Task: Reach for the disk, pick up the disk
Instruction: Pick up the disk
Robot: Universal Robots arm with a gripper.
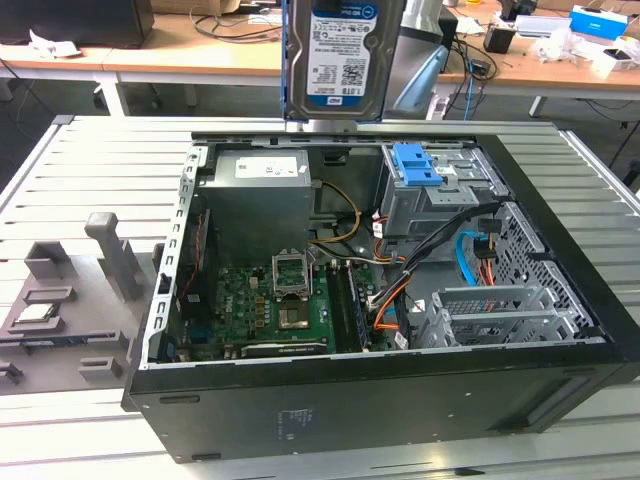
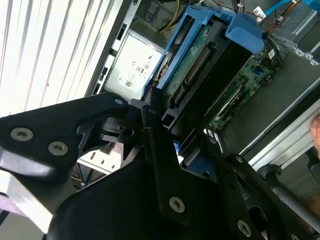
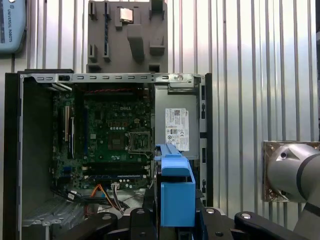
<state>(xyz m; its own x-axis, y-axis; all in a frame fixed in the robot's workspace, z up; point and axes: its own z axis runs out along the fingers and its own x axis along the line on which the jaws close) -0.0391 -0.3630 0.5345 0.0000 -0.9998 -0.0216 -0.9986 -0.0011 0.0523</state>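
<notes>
At the top centre of the exterior view, held upright above an open case (image 1: 380, 400): the disk (image 1: 340, 50), white-and-blue label facing the camera, blue rail down its edge toward the exterior view's left. Just behind it, toward the exterior view's right, a grey and blue arm (image 1: 420, 60).

In the second wrist view, gripper (image 2: 180, 142) clamped on the disk (image 2: 200, 65): black fingers (image 2: 152, 135) pressed against both sides of the blue rail, jaws closed on it, green circuit-board underside of the disk in sight. In the first wrist view, the grip seen end-on: blue rail end of the disk (image 3: 175, 190) wedged between the fingers of the gripper (image 3: 172, 212), with the case (image 3: 110, 77) beneath.

Inside the case, in the exterior view: green motherboard (image 1: 270, 310) at lower centre, silver power supply (image 1: 255, 200) above it, blue latch (image 1: 415, 165) on a grey cage at upper right, orange and blue cables nearby. Case lying on its side on a slatted grey table (image 1: 100, 160). At the exterior view's left, beside the case, a grey slotted stand (image 1: 110, 260).
</notes>
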